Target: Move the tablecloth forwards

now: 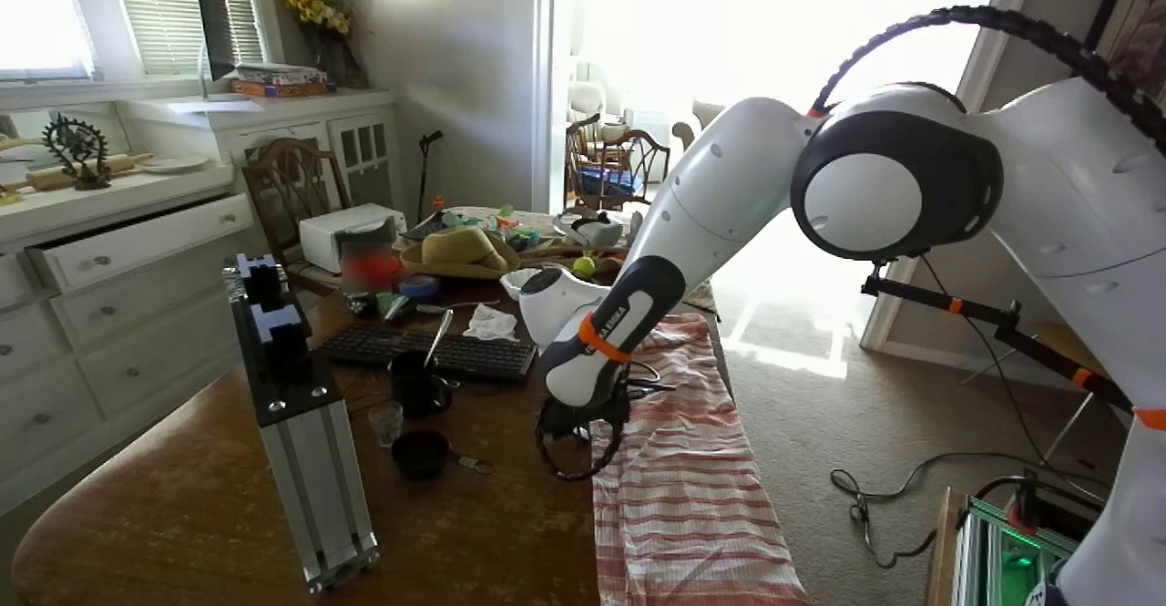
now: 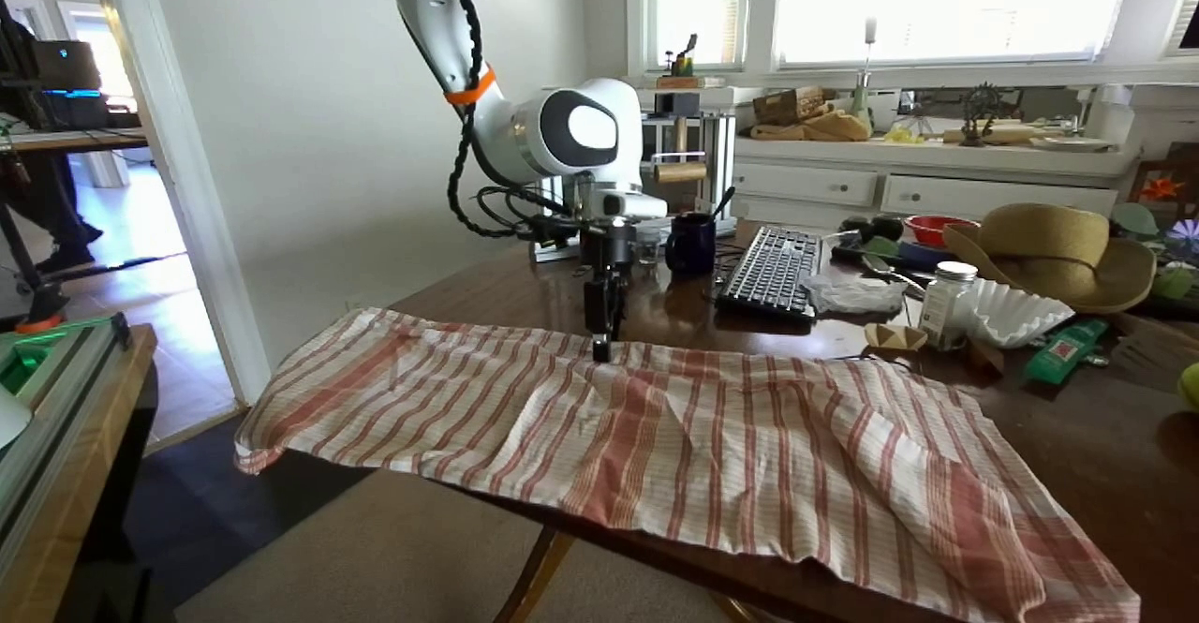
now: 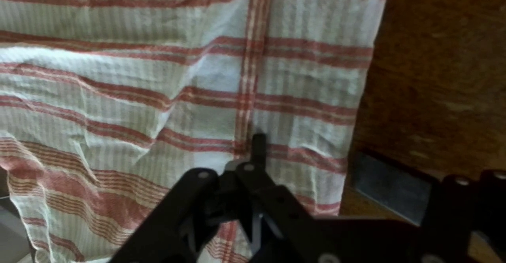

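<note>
Dark wooden table [image 1: 492, 533] in daylight, with a pale wall [image 2: 328, 136] behind. Along one edge of it, in both exterior views, the tablecloth [image 2: 628, 436]: striped, creased, in places lapping past the rim. At the inner hem, the gripper [image 3: 310, 162], pointing down; fingers [image 3: 391, 188] well apart in the wrist view, one over cloth, one over bare wood, probably in readiness for a pinch. Likely failures: slipping, from too shallow a bite on the hem; scraping, from fingertips pressed too low on the wood; bunching or skewing, from a single pull point amid existing folds. Farther out, given "forwards" as across the table (direction uncertain): mug [image 2: 691, 244], keyboard [image 2: 773, 276] and small handled cup [image 1: 421, 454], exposed to shoving by a gathered hem, the mug especially to toppling from its protruding utensil [image 1: 441, 334].
</note>
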`<state>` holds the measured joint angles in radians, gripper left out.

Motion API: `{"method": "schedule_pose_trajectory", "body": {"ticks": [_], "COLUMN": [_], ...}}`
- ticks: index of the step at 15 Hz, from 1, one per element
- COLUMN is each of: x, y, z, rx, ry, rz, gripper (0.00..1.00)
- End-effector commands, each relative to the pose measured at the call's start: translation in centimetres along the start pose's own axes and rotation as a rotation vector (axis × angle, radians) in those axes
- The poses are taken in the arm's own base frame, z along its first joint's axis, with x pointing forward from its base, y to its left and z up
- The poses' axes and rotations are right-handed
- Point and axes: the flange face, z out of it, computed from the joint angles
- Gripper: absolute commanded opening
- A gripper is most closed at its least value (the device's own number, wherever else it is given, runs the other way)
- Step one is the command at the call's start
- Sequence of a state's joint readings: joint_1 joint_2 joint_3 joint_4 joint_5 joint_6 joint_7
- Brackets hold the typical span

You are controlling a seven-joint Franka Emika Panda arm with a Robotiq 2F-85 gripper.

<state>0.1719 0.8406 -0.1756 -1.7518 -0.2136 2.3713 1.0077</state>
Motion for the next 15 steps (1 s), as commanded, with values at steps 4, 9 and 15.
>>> {"method": "schedule_pose_trajectory", "body": {"ticks": [4,9,15], "x": [0.2,0.2,1.1], "y": [-0.4,-0.4,-1.0], "z": [1.0,0.3,-3.3], "rx": [-0.014,-0.001,0.042], "ry": [-0.022,-0.017,-0.007], "rz": [0.009,0.009,0.038], "gripper": [0.27,0.11,0.00]}}
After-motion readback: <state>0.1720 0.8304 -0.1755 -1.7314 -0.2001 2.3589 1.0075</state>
